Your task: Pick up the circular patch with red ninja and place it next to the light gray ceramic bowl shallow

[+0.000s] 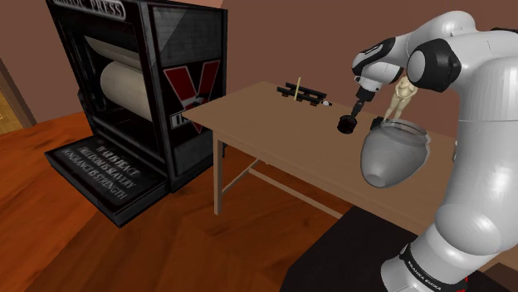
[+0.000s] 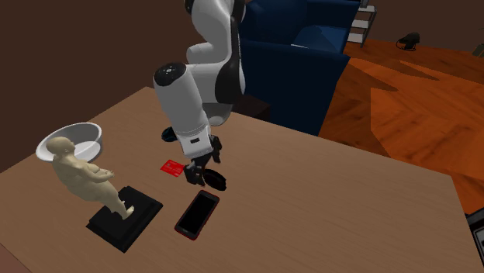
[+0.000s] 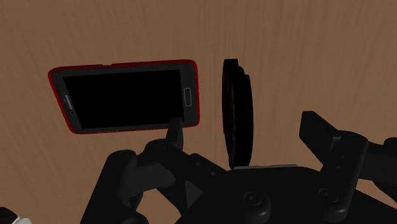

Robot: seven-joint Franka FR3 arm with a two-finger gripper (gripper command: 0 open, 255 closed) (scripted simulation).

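The gripper (image 3: 245, 124) is seen with its fingers (image 3: 175, 130) spread wide. The circular patch (image 3: 236, 108), a dark disc turned on edge, is placed between them. Neither finger is seen touching it, so it is judged not to be gripped. No red figure can be made out on it.

In the second exterior view the patch is found just beside the far end of a red-edged phone (image 2: 197, 213). The light gray bowl (image 2: 85, 133) is set well apart toward that view's left, past a red card (image 2: 172, 168) and a figurine (image 2: 81, 177).

An unclamped disc on edge could topple onto the phone or roll across the table (image 2: 333, 209). It would then be stranded away from the bowl, and a thin disc lying flat would be hard to regrasp.
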